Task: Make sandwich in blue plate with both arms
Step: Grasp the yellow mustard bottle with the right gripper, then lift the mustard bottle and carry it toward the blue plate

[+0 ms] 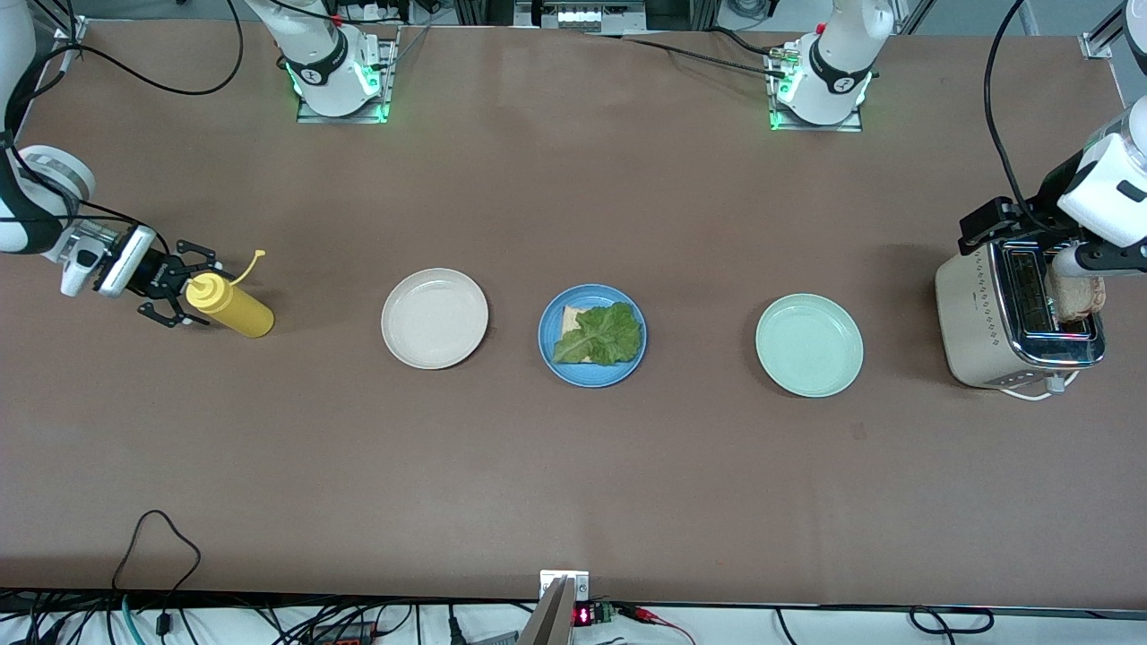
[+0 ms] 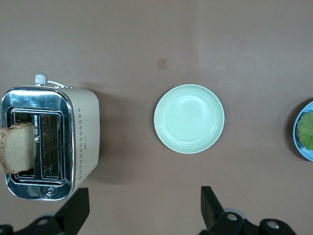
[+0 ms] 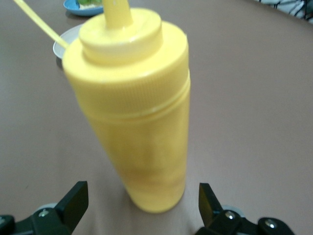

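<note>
- While both arms sit at the worktop ends, the blue plate is mid-worktop, between the cream plate and the mint plate
- Sandwich so far: one toast slice on the blue plate, lettuce lying on top of it, covering most of it; no top slice on it
- Second slice stands upright in a toaster slot, sticking out of the top; toaster is at the left arm's end of the worktop, white cord at its base
- Left pincer: fingers apart, holding nothing, over the worktop beside the toaster; in the left wrist view its fingers frame bare worktop, with toaster, mint plate and the blue plate's edge in sight
- Right pincer: fingers apart, at the yellow bottle near the right arm's end, tips either side of the bottle's cap end, not clamped
- Right wrist view: bottle stands upright between the fingers, gap visible on both sides; yellow tethered cap strap sticks out from the nozzle
- Bottle is well apart from the cream plate, toward the right arm's end of it
</note>
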